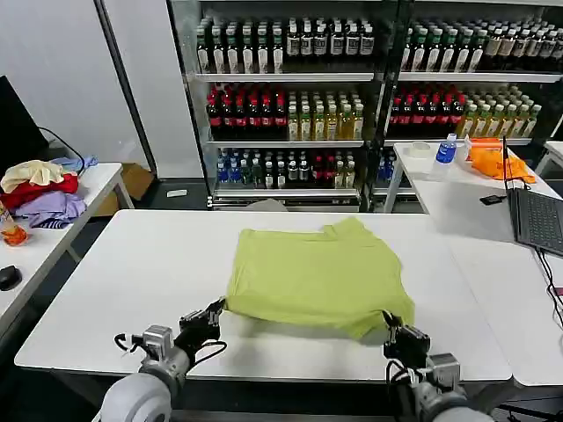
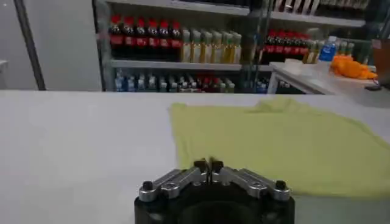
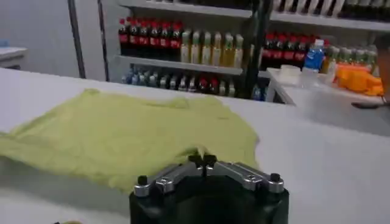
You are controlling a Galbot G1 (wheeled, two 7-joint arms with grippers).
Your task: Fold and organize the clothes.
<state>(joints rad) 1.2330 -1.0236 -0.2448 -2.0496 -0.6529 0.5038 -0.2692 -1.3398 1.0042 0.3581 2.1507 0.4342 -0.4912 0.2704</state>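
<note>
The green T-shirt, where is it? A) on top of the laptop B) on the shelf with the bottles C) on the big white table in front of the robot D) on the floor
C: the T-shirt lies partly folded on the white table, with the left gripper at its near left corner and the right gripper at its near right corner, both with fingers closed.

Bare table (image 1: 123,264) from 7 to 11 o'clock of the shirt (image 1: 317,277), open for passing. Strip at 3 o'clock also bare. Near edge is tight: left gripper (image 1: 208,318) at shirt's 7 o'clock corner, right gripper (image 1: 394,331) at 5 o'clock corner. Laptop (image 1: 538,220) blocks far 3 o'clock; shelves (image 1: 290,105) wall off 12 o'clock.
</note>
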